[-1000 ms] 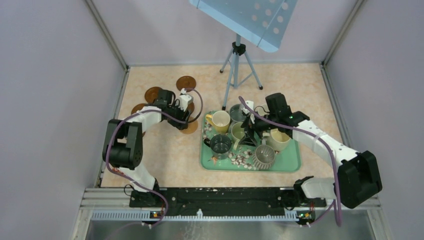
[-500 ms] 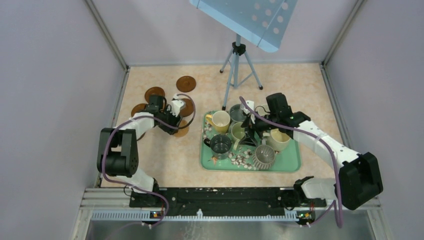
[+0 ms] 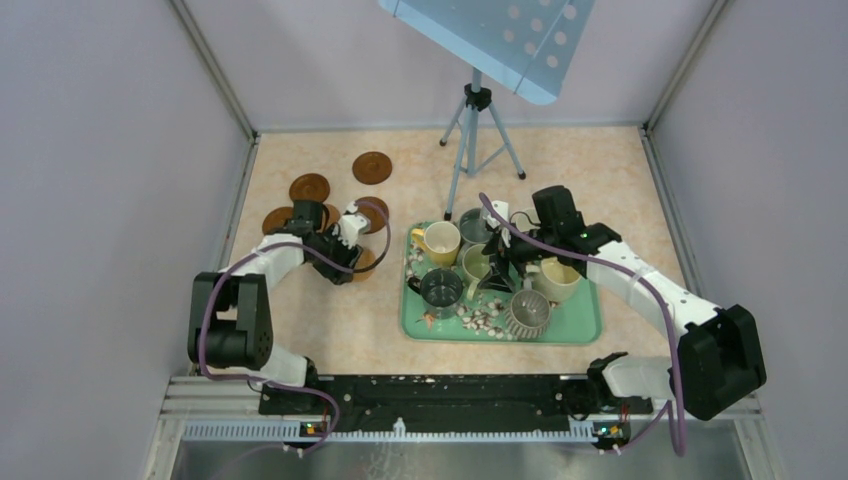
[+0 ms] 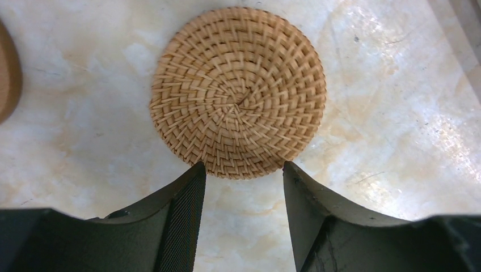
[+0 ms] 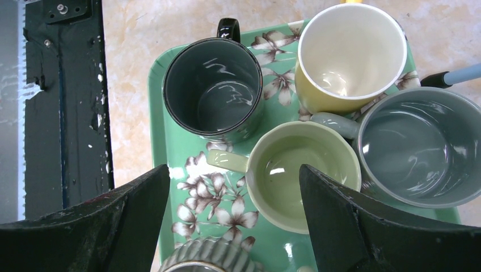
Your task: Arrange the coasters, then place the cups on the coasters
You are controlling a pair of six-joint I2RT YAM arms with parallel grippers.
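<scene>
Top external view: coasters (image 3: 372, 167) loosely clustered, mugs (image 3: 440, 243) all on the tray (image 3: 585, 335).
Left gripper (image 4: 244, 168) gapes empty at a woven coaster (image 4: 238, 93); right gripper (image 5: 232, 171) hangs spread above them.

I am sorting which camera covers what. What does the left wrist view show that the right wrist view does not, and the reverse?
Only the left wrist view: a woven round coaster flat on the table just beyond the left claw, and the edge of a second coaster at far left. Only the right wrist view: the green floral tray carrying a dark mug, yellow mug, pale green mug, grey mug and a ribbed mug, under the right claw. Both: the marbled table, and a claw standing open and empty.
</scene>
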